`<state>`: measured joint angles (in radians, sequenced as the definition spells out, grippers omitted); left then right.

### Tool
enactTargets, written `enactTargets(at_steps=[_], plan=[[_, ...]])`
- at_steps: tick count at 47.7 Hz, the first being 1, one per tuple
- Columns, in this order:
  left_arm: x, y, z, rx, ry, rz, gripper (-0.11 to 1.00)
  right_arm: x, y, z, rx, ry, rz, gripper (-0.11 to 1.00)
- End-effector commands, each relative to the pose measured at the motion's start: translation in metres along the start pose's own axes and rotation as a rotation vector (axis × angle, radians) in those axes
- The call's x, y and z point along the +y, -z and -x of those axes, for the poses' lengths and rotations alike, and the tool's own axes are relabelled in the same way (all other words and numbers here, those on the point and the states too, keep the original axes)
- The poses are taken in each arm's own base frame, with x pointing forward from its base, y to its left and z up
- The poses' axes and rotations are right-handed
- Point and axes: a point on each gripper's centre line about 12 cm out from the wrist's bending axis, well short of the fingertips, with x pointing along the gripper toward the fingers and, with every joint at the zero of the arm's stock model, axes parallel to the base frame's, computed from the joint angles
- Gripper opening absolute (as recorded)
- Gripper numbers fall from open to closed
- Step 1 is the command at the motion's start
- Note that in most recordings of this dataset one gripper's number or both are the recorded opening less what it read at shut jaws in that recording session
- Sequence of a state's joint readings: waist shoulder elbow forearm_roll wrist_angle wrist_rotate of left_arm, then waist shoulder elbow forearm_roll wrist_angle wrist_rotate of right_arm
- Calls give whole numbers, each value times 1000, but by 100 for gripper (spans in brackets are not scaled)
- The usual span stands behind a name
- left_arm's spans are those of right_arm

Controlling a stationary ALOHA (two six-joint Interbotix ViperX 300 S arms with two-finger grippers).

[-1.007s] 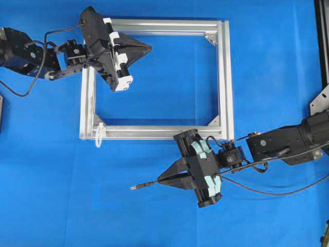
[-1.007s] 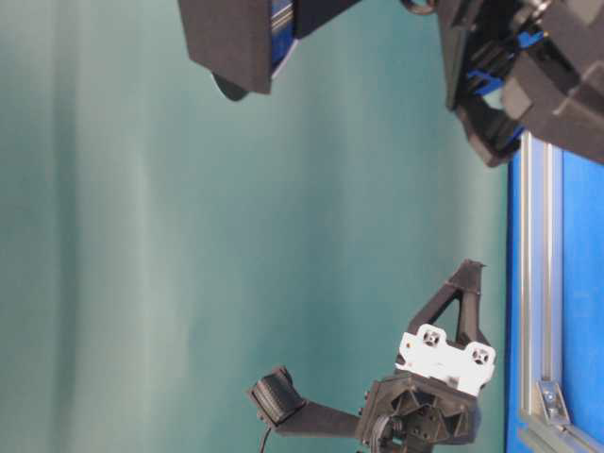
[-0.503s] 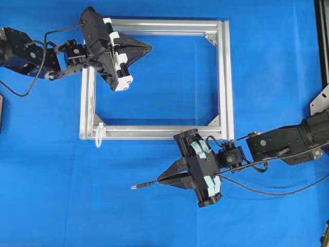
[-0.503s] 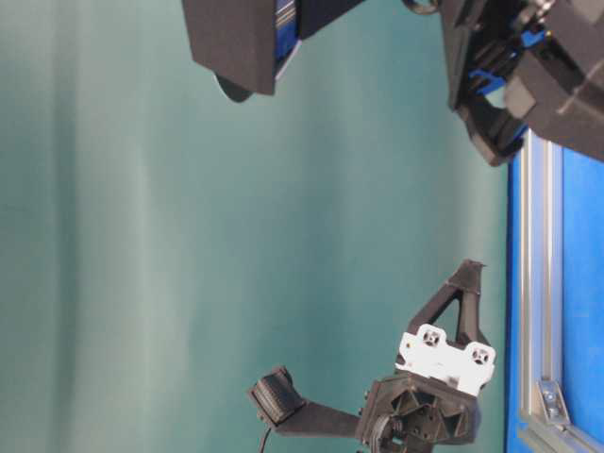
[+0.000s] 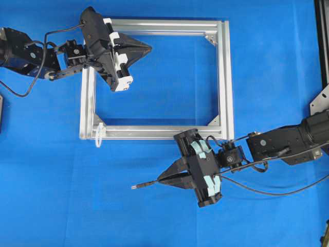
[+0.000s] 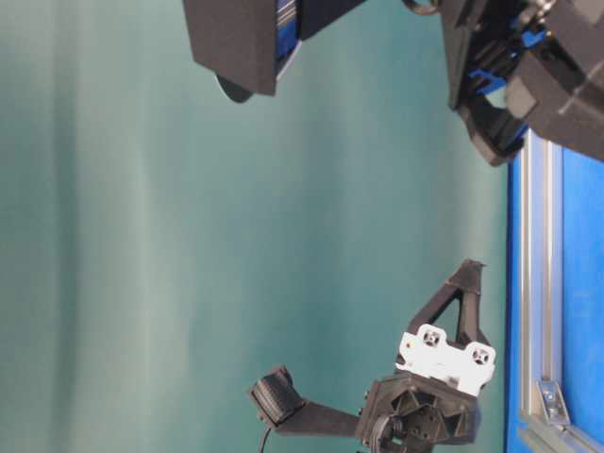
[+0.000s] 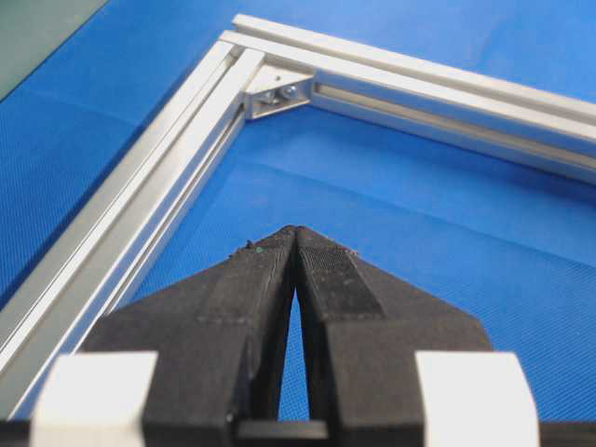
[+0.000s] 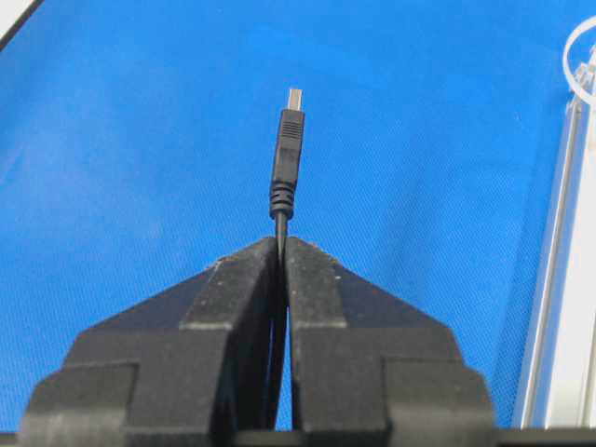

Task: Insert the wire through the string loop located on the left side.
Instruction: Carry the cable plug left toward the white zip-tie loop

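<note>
Right wrist view, nearest the lens: the black two-fingered right gripper (image 8: 281, 244) has its jaws clamped on the wire (image 8: 287, 154), a thin black cable ending in a stiff moulded plug with a pale metallic tip. The plug stands out straight ahead of the fingertips, clear of the blue cloth-covered table (image 8: 121, 140). Only a short length of cable lies between grip and plug, so the tip should track the wrist closely; a risk is that the cable slides or twists between the flat pads if the plug snags.

Farther off, at the right edge of the same view, runs one bar of the silver aluminium rectangular frame (image 8: 559, 307), and at its far end the string loop (image 8: 579, 58), a small ring of thin white string. In the overhead view the loop (image 5: 98, 135) hangs at the frame's lower left corner, while the plug tip (image 5: 133, 188) lies below and to its right, well apart and pointing leftward, not toward the opening. Probable failures: the plug pushes the limp loop aside rather than entering it, or strikes the frame bar, since the loop sits against the metal.

Farthest: the black left gripper (image 5: 148, 49) hovers over the frame's upper left region, jaws together and empty, so nothing holds the loop open.
</note>
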<state>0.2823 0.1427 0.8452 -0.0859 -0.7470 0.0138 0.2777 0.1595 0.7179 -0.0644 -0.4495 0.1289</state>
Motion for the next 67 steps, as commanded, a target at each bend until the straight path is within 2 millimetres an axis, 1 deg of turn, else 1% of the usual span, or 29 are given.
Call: enactTargets(at_steps=[1,36,41,50,67], plan=[[-1,-15,2,-46,4,1,0,1,-18,5,-51,-2,-2,-10],[-1,-15,2,-44,4,1,0,0,-18,5,-51,0,-3,-10],[-1,-15,2,-44,5,0,0,-3,-18,5,-50,7,-7,-10],[-2,-15,2,-44,6,1,0,-19,-17,6,-50,45,-24,-10],[-2,-15,2,-41,7,0,0,-73,-13,15,-51,170,-88,-10]])
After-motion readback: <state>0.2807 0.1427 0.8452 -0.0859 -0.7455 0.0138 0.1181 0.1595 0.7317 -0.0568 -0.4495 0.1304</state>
